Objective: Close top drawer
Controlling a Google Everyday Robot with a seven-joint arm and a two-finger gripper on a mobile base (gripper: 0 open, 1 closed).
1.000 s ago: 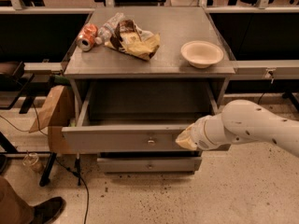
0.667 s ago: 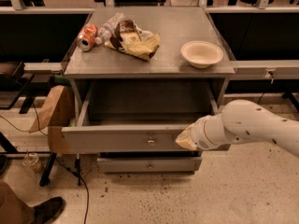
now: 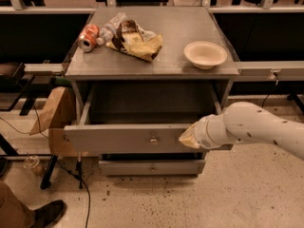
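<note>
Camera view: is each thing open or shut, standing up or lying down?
top drawer: pulled open
lower drawer: pushed in
soda can: lying on its side
plastic bottle: lying on its side
snack bag: crumpled, lying flat
bowl: upright, empty
claw: at the right end of the top drawer's front

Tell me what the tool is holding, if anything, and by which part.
Cannot tell. The tool is at the right end of the top drawer front, away from its knob; no hold is visible.

One each: top drawer (image 3: 114, 137), hand (image 3: 187, 138) at it, lower drawer (image 3: 152, 167), can (image 3: 88, 36), bottle (image 3: 108, 29), bag (image 3: 137, 42), bowl (image 3: 205, 54).
</note>
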